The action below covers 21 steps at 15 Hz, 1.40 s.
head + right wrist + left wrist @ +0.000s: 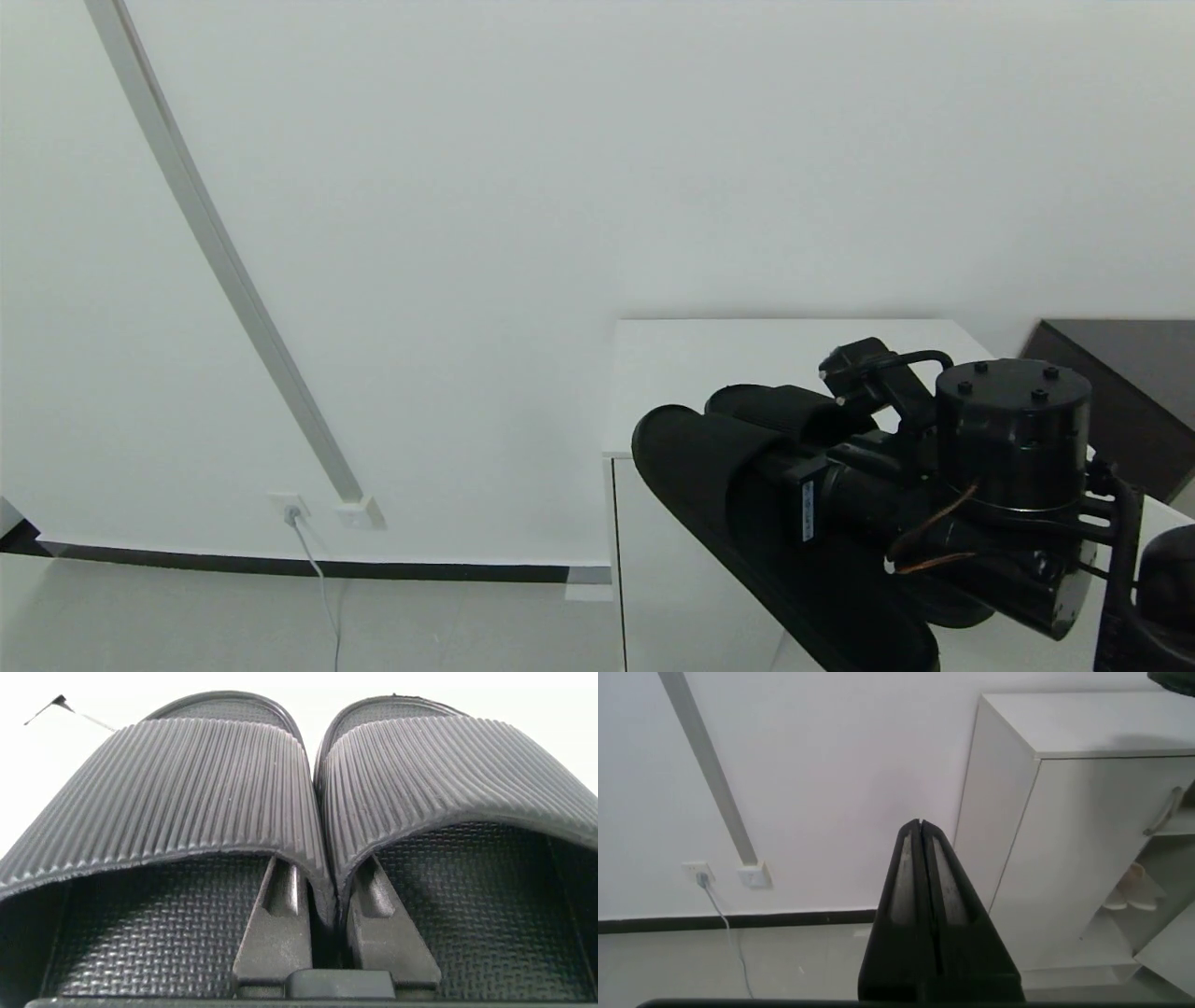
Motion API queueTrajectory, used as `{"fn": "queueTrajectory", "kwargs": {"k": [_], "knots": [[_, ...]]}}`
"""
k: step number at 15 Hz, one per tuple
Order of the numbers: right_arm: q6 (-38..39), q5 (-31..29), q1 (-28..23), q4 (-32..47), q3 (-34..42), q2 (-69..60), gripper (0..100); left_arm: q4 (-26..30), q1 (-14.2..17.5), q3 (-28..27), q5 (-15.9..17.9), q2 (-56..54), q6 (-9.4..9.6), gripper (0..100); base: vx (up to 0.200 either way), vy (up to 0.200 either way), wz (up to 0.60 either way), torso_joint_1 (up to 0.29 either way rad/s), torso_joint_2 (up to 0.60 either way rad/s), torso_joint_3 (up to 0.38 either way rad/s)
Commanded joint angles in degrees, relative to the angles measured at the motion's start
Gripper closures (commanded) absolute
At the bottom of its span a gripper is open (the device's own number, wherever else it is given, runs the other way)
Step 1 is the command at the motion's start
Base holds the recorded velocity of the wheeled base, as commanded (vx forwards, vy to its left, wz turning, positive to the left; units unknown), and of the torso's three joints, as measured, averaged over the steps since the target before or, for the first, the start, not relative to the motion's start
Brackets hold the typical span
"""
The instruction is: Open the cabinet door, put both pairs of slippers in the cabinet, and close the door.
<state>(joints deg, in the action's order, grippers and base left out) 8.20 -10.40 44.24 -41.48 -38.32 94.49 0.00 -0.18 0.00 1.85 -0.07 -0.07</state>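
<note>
R hand (322,882) is clamped on the black slippers (187,793), one finger inside each shoe under the strap, pinching the two inner walls together. R arm is raised and holds the pair in the air by the top front edge of the white cabinet (691,373), not yet at the opening. L hand (920,831) is pressed shut w/ nothing in it, off to the cabinet's side, facing the wall (831,784).

Progress, as I judge it: door (1092,859) is open, since shelves (1169,831) show. A pale shape (1134,889) inside is prob. the first pair, though too small to be sure. Left to do: stow the black pair, shut the door.
</note>
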Motion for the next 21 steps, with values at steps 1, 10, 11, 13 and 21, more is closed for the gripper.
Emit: {"fn": "queueTrajectory", "kwargs": {"k": [1,10,11,13,21], "knots": [[-0.03,-0.06,-0.03,-0.09,0.43,-0.01,100,0.0,0.01,0.0,-0.01,0.07,-0.01,100,-0.2,0.0,0.0,-0.007,0.0,0.007],[-0.38,-0.15,-0.03,-0.18,1.66,-0.01,100,0.0,0.01,0.0,-0.01,0.07,-0.1,100,-0.022,0.0,0.0,0.0,0.0,0.001],[-0.38,-0.15,-0.03,-0.18,1.66,0.08,100,0.0,0.01,0.0,-0.01,0.07,-0.1,100,0.0,0.0,0.0,0.0,0.0,0.0],[-0.38,-0.24,-0.03,-0.18,1.84,0.08,100,0.0,0.01,0.0,-0.01,0.07,-0.1,100,0.0,-0.1,0.0,0.001,0.0,0.001],[-0.38,-0.06,-0.12,-0.35,2.72,0.78,100,0.0,0.01,0.0,-0.01,0.07,-0.19,100,0.0,-0.2,0.0,0.0,0.0,0.001]]}}
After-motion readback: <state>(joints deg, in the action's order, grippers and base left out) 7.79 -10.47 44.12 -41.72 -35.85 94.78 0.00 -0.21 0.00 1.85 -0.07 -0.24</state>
